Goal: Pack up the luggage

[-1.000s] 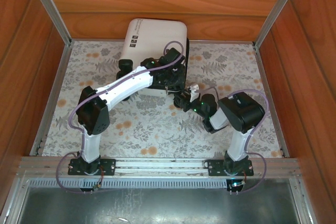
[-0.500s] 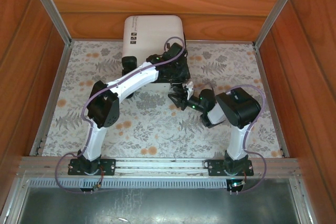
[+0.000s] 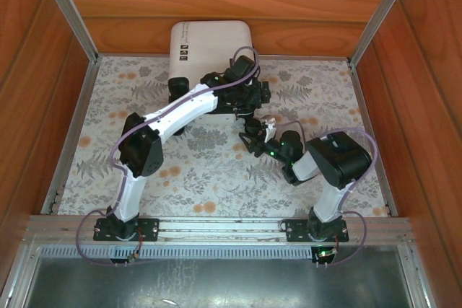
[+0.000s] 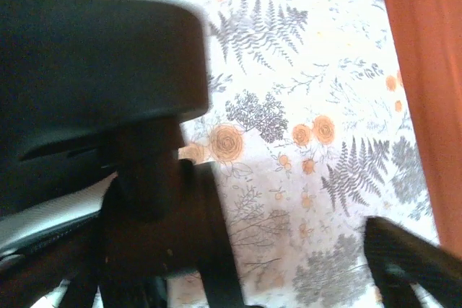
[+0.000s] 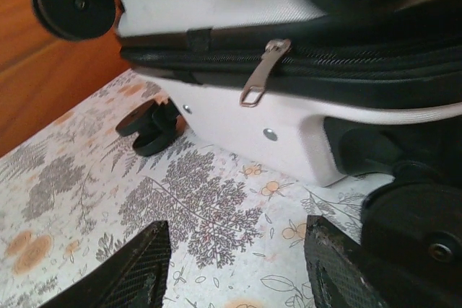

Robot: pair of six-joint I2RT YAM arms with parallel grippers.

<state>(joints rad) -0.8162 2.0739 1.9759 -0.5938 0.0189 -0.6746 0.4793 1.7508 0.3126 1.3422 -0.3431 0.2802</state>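
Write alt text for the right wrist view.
Close-up of the white luggage on a floral cloth, a silver zipper pull hanging from its black zipper band, a black wheel at its corner. The right gripper, open and empty, faces it.

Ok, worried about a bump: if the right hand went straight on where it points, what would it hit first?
Probably the luggage: its white lower shell, just under the zipper pull, lies ahead of the right hand. Depth is unclear.
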